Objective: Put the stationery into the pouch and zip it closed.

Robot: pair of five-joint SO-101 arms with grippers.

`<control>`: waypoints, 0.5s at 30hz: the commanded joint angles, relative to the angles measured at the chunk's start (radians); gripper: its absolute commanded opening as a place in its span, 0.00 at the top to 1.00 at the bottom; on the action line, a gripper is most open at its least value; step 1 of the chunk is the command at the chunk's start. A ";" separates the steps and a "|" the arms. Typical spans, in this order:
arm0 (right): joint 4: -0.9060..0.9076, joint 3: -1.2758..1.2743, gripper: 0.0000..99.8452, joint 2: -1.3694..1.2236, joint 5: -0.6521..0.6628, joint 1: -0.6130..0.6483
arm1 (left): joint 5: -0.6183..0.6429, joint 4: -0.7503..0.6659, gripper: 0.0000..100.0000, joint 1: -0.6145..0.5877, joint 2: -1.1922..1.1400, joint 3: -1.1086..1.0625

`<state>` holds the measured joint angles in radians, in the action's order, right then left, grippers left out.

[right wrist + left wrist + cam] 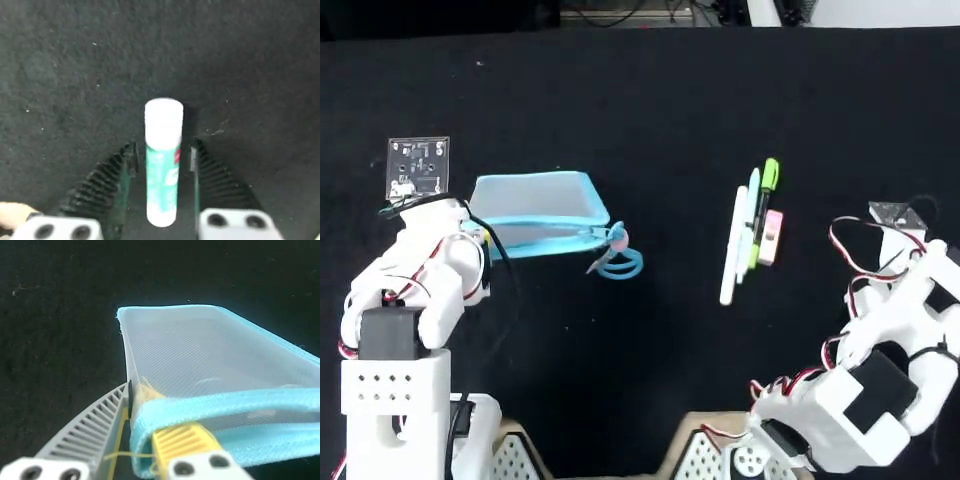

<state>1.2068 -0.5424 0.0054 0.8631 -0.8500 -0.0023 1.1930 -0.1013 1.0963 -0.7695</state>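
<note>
Left pincer [137, 401] is pinching pouch [200, 355] corner; right pincer [162, 150], spread, is straddling white tube [164, 120] without touching it

The white tube [163, 165] carries a green label with a small red mark, but its print is too blurred to read.

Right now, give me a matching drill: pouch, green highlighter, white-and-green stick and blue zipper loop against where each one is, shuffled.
1. pouch
2. green highlighter
3. white-and-green stick
4. blue zipper loop

A. at the right gripper
B. beside the pens on the table
C. pinched at one end by the left gripper
D. on the table, at the pouch end away from the left gripper

Pairs: 1-C, 2-B, 3-A, 4-D
</note>
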 commanded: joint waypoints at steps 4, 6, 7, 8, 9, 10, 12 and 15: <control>0.146 0.091 0.84 0.064 0.011 0.074 | 0.009 -0.009 0.97 0.008 0.026 0.021; 0.149 0.101 0.84 0.064 0.011 0.100 | 0.009 -0.009 0.97 0.004 0.026 0.021; 0.138 0.104 0.84 0.064 0.011 0.107 | 0.009 -0.009 0.97 0.002 0.026 0.021; 0.118 0.104 0.84 0.064 0.011 0.109 | 0.009 -0.009 0.97 0.002 0.026 0.021; 0.095 0.104 0.84 0.064 0.011 0.106 | 0.009 -0.009 0.97 0.002 0.026 0.021; 0.074 0.104 0.84 0.067 0.011 0.104 | 0.009 -0.009 0.97 0.002 0.026 0.021; 0.049 0.104 0.84 0.064 0.017 0.100 | 0.009 -0.009 0.97 0.002 0.026 0.021; 0.048 0.097 0.84 0.062 0.058 0.094 | 0.009 -0.009 0.97 0.002 0.026 0.021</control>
<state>1.2727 -0.4933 0.0054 0.8861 -0.7626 -0.0023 1.1930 -0.1013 1.0963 -0.7695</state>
